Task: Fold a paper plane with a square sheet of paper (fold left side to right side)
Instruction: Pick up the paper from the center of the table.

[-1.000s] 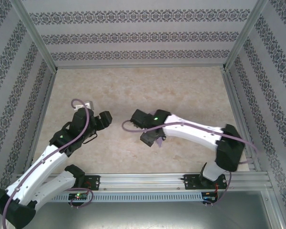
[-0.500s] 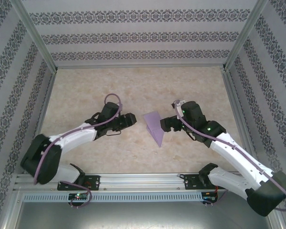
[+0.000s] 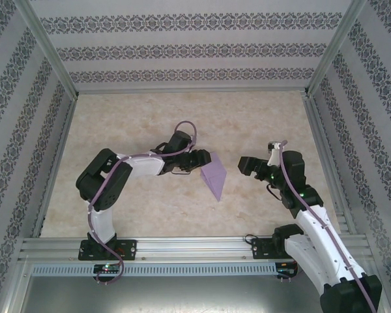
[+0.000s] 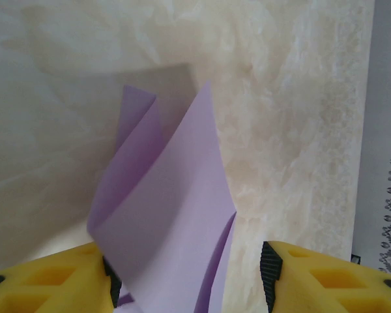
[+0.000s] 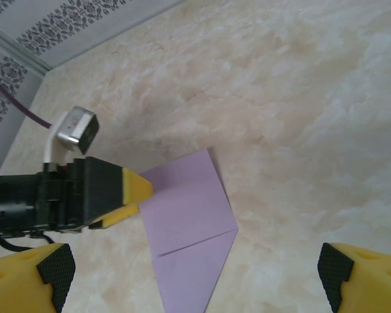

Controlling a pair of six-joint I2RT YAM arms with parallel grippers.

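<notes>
Top external view, reading left to right. Left arm is bent in a tight elbow, forearm reaching toward the middle of the table [image 3: 150, 117]. Left gripper [image 3: 201, 160] sits at the upper left edge of the paper plane [image 3: 215, 177], fingertips touching or overlapping that edge.

Paper plane: lilac, narrow triangle, lying mid-table between the two grippers. Broad end points to the far side, sharp tip to the near edge. A crease runs across it.

Right gripper [image 3: 243, 164] is just right of the paper, apart from it, fingers pointing left toward it.

Left wrist view: the paper plane [image 4: 169, 222] stands up between the yellow fingers [image 4: 52, 280], its flaps lifted off the table and fanned apart. The paper touches the inner pad of the finger at the left of the picture. A clear gap of bare table separates it from the other finger. Jaws stand partly apart, around the paper, not pinching it.

Right wrist view: the right gripper's own fingertips sit at the two bottom corners, jaws spread wide, nothing held. Paper plane [image 5: 189, 208] lies flat ahead of them. The left gripper [image 5: 131, 199] comes in from the left, yellow tip over the paper's left edge.
</notes>
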